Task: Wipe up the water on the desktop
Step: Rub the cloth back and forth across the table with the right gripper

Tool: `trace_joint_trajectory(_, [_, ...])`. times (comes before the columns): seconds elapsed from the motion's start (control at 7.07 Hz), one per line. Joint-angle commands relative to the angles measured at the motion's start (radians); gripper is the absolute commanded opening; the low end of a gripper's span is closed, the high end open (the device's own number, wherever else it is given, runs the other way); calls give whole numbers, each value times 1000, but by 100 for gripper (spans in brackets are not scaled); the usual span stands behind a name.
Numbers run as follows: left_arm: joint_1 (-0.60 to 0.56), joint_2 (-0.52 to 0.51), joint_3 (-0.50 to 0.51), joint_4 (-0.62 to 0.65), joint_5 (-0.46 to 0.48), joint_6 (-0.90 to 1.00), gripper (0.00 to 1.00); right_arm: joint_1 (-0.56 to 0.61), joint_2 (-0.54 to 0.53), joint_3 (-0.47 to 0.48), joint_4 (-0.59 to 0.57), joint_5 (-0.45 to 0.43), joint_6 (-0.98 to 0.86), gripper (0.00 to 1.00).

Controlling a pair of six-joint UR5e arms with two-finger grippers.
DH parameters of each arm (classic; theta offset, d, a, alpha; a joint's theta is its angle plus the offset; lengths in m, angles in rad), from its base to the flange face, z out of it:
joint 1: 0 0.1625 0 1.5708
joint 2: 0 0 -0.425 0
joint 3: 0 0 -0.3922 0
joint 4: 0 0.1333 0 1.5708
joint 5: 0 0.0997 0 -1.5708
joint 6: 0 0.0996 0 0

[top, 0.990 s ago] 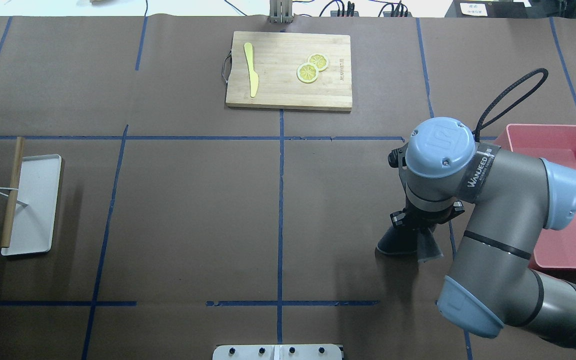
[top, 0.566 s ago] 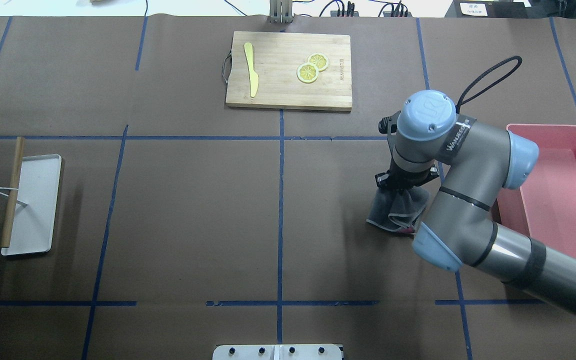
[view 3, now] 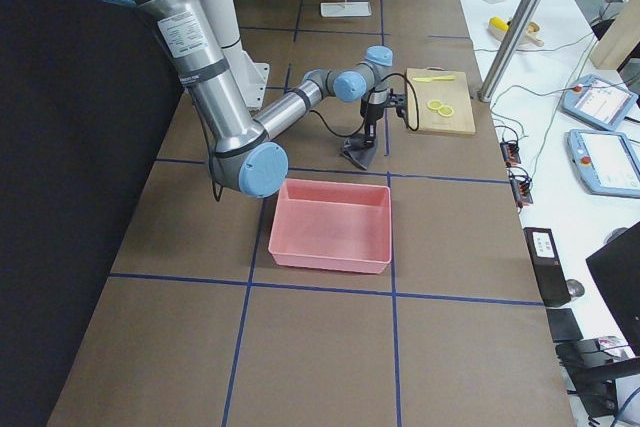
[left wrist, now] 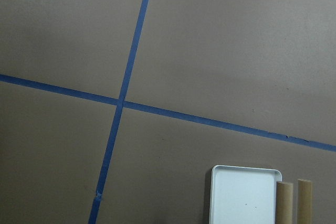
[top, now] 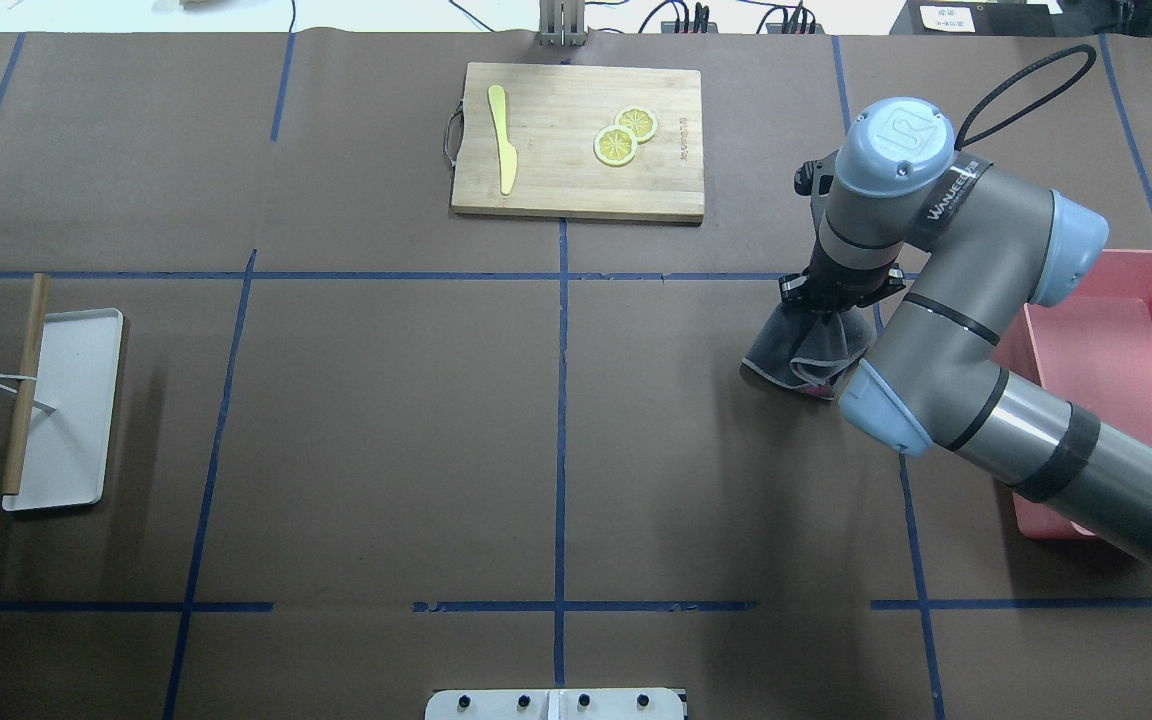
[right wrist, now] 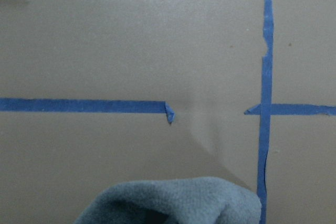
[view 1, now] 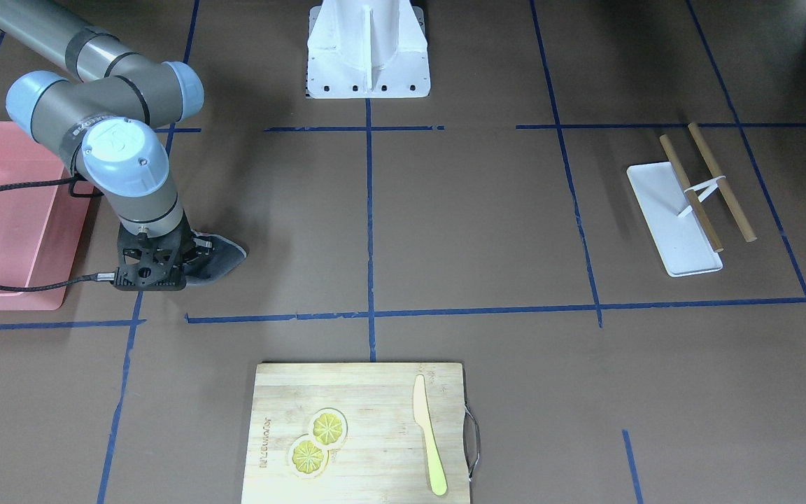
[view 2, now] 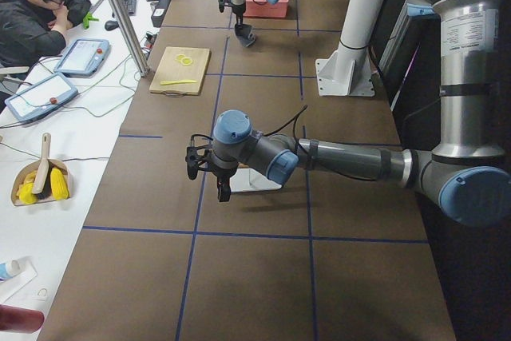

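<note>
The desktop (top: 386, 420) is dark brown with a grid of blue tape lines. I see no water on it. My right gripper (top: 829, 303) points down at the right side, shut on a grey cloth (top: 798, 357) that fans out onto the desktop beneath it. The cloth also shows in the front view (view 1: 220, 255) and at the bottom of the right wrist view (right wrist: 173, 203), next to a tape crossing. My left gripper (view 2: 223, 189) hangs above the desktop near the white tray. I cannot tell whether it is open or shut.
A pink bin (top: 1116, 350) stands just right of the right arm. A bamboo cutting board (top: 576, 140) with a yellow knife and lemon slices lies at the far middle. A white tray (top: 66, 410) with two wooden sticks lies at the left.
My right arm has swept away from the robot's base, dragging the grey cloth over the desktop from beside the bin's near end towards the far tape line.
</note>
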Motion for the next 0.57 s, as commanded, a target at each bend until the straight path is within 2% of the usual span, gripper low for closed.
trace_joint_trajectory(0.0, [1, 20, 0, 0, 0, 3, 100, 4, 30, -18, 1, 17, 1, 0])
trace_joint_trajectory(0.14, [7, 26, 3, 7, 0, 65, 100, -35, 30, 6, 1, 38, 9, 0])
trace_joint_trajectory(0.42, [7, 18, 3, 181, 1, 276, 100, -95, 24, 51, 1, 39, 93, 0])
